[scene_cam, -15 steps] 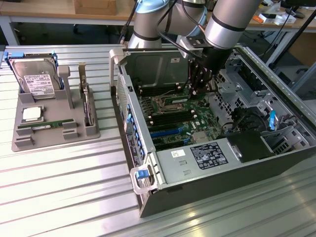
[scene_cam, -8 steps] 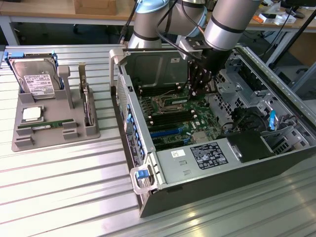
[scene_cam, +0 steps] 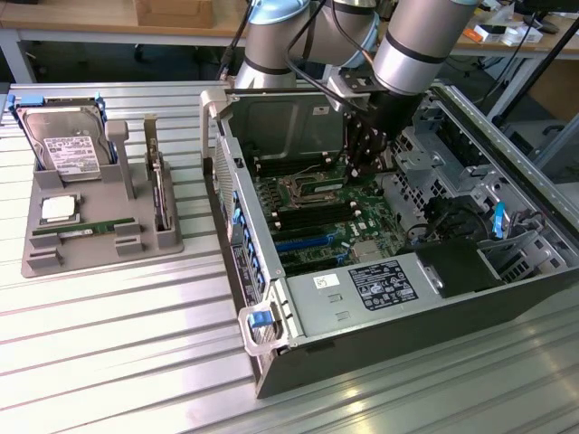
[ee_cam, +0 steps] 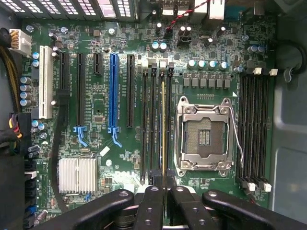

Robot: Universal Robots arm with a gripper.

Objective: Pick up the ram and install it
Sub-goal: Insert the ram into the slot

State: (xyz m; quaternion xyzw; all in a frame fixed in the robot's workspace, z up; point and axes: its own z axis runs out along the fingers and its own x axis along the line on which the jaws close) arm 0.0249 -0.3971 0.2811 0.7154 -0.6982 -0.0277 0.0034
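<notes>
The arm (scene_cam: 416, 45) is cut off by the upper edge of the exterior view, so its base cannot be seen. The tips of the gripper (scene_cam: 360, 170) are partly lost against the dark motherboard (scene_cam: 317, 212) there. In the wrist view, the gripper's fingers (ee_cam: 151, 206) are cropped by the picture's edge, and the near end of the ram (ee_cam: 163, 120) is hidden between them; the ram is seen edge-on, so its chips and label cannot be made out. The computer case (scene_cam: 271, 316) is cropped at the exterior view's right. The print on the hard drive (scene_cam: 68, 149) label is too small to be read.
</notes>
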